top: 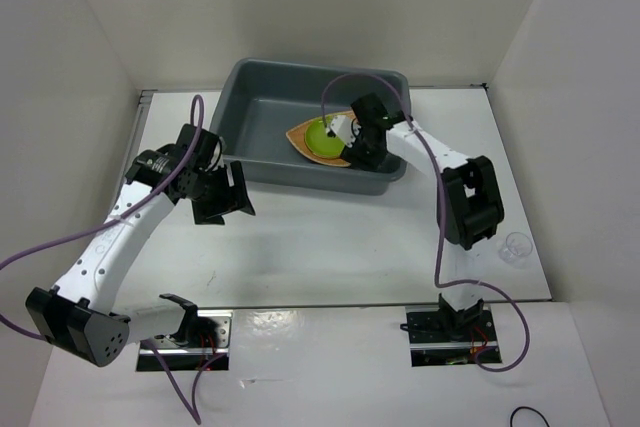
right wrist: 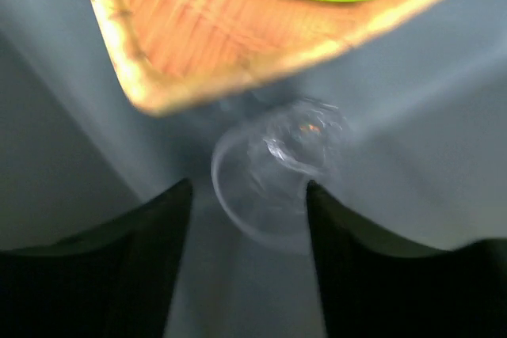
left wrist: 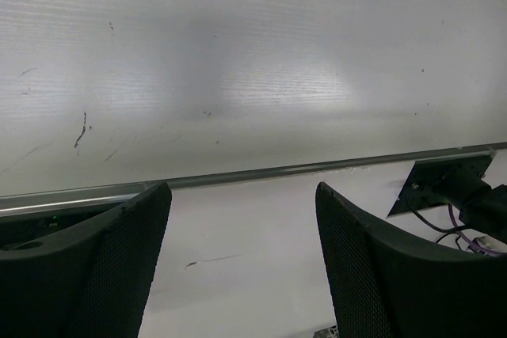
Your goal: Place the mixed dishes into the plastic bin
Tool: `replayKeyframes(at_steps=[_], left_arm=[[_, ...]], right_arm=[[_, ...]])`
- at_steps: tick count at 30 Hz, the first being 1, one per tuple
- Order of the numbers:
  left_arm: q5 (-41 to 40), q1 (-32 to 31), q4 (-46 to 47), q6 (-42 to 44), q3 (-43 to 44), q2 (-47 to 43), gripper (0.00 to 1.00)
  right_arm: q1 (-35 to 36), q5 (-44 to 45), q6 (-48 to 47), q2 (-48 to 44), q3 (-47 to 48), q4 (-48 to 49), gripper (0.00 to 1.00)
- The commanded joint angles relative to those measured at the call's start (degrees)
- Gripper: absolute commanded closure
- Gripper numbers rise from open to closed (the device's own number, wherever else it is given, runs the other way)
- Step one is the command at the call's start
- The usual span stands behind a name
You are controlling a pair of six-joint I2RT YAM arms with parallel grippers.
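in the upper centre of the frame, the grey bin (top: 262,97) holds the woven plate (top: 300,137) with the green plate (top: 322,137) on it. the right claw (right wrist: 247,219) hangs inside — jaws apart around a clear cup (right wrist: 273,172) (blurred, contact unclear). left claw (left wrist: 242,259) open over the desk (top: 330,237); another cup (top: 516,246) at right.

A flat white desk (top: 320,247) fills the scene, lightly scuffed with small dark marks. Plain white panel walls (top: 330,7) rise behind it and on both sides of it. A thin metal strip (left wrist: 238,176) runs along the desk's near edge. Soft, even light gives faint shadows.
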Motion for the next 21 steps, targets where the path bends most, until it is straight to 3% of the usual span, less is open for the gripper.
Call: replayKeyframes(at_steps=[1,7,12,16,19,21], left_arm=[[1.12,0.33,1.63,0.51,-0.28,-1.21,0.19],[2.18,0.33,2.17,0.51,0.24,-1.21,0.19],[2.18,0.33,2.17,0.51,1.39,-0.68,0.18],[2.71,0.33,3.30,0.51,1.22,-0.68,0.18],[3.76,0.33,4.36,0.51,0.51,-1.21,0.18],[3.76,0.33,4.89,0.51,-0.80,-1.21,0.18]], right_arm=[[-0.25,0.45,0.36,-8.59,4.58,-4.13,0.34],[-0.78,1.07,1.24,-16.41,10.38,-7.47,0.22],[-4.37,0.38,5.45,-23.79,14.43,-11.94,0.20],[-12.01,2.92,9.05,-33.17,6.98,-11.96,0.22],[-23.77,1.18,9.06,-38.11,-2.07,-10.64,0.23],[-35.20,-1.02,7.23,-41.11,-7.52,-11.60,0.23]])
